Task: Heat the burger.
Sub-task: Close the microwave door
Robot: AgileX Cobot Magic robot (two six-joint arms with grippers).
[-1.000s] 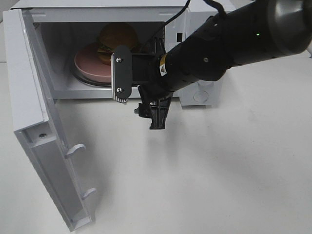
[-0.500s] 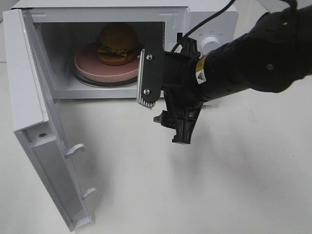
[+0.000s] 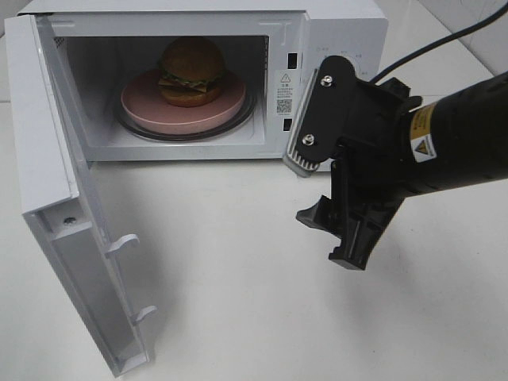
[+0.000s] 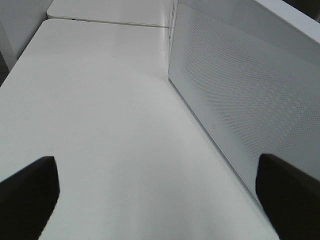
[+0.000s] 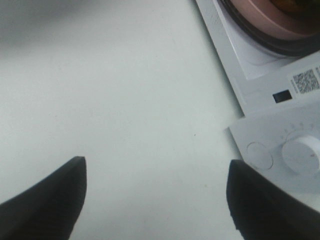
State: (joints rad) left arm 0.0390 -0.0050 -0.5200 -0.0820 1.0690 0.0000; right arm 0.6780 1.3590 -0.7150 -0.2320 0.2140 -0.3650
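Exterior high shows burger (image 3: 190,70) on plate (image 3: 141,109) inside microwave (image 3: 343,30).

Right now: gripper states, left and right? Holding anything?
Left gripper: open, holding nothing.
Right gripper: open, holding nothing.

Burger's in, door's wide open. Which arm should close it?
Probably left. The left gripper, open, faces the outer side of the door, ready to push. The right gripper sits by the control panel, away from it.
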